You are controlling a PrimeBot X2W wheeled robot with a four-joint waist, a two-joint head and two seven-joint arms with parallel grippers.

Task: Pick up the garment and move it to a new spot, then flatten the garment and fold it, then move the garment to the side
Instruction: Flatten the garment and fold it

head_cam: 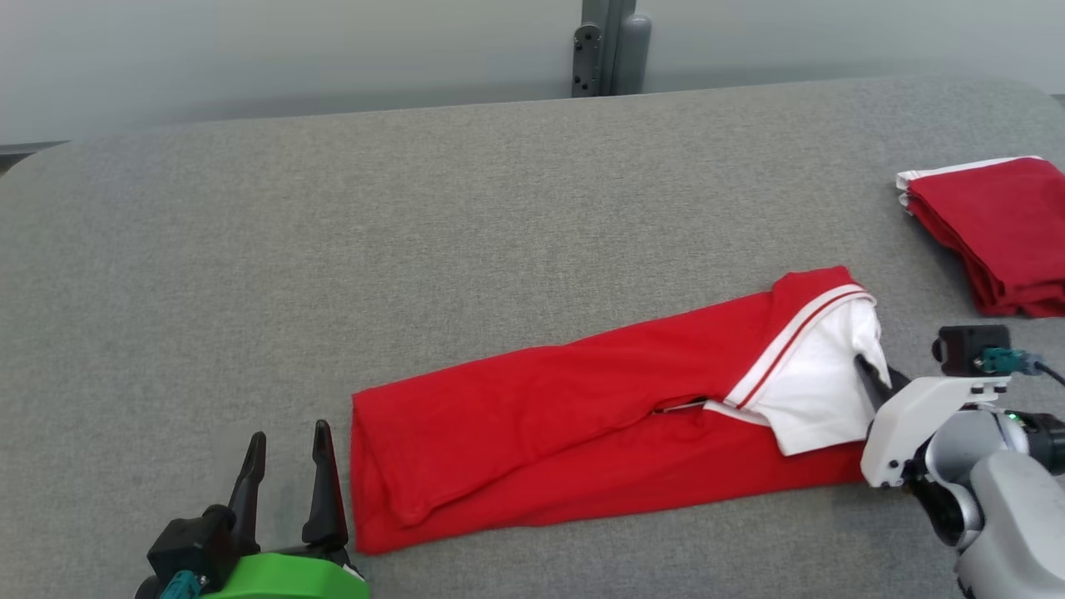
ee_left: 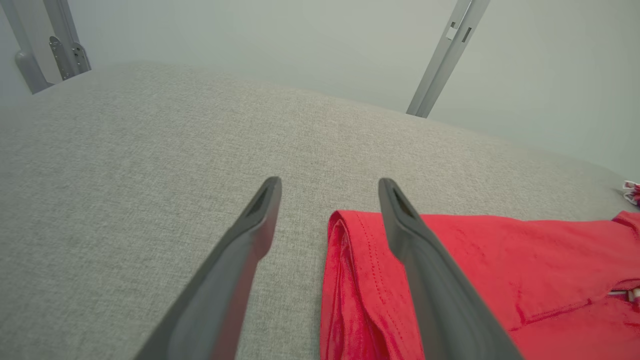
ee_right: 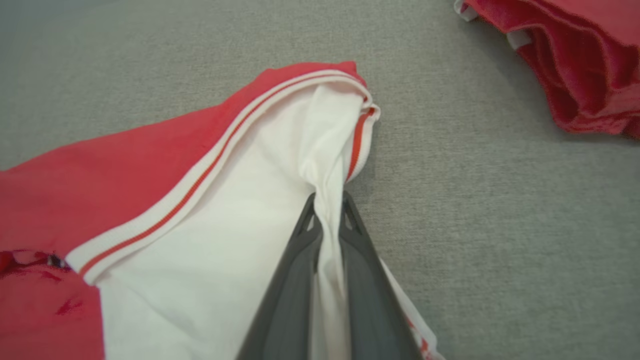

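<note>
Surface: bench (head_cam: 499, 208) covered in grey woven fabric, flat, with rounded far corners. Beyond the far edge stands a grey metal post (head_cam: 611, 46) with a bracket, against a plain pale wall (head_cam: 250, 58). The left wrist view shows a second slanted grey strut (ee_left: 445, 60) against the same wall.

Near left: left jaws stand wide apart with nothing between them but bare bench. Their dark fingers (head_cam: 323, 474) point away from the robot, just beside the left end of the garment (head_cam: 541, 416). In the left wrist view one finger overlaps the stitched red hem; whether it touches the cloth cannot be told.

Near right: right jaws are closed tight on a pinch of the garment's white fabric, which is squeezed into a ridge between the two fingers (ee_right: 295, 290). The grip sits at the right end, just below the red-striped white band.

Middle: the garment lies flat on the bench as a long red strip folded lengthwise, running from near left to farther right. The white panel is exposed at its right end.

Far right: a folded red stack (head_cam: 998, 233) with white edging lies well apart from the garment, near the bench's right edge.
</note>
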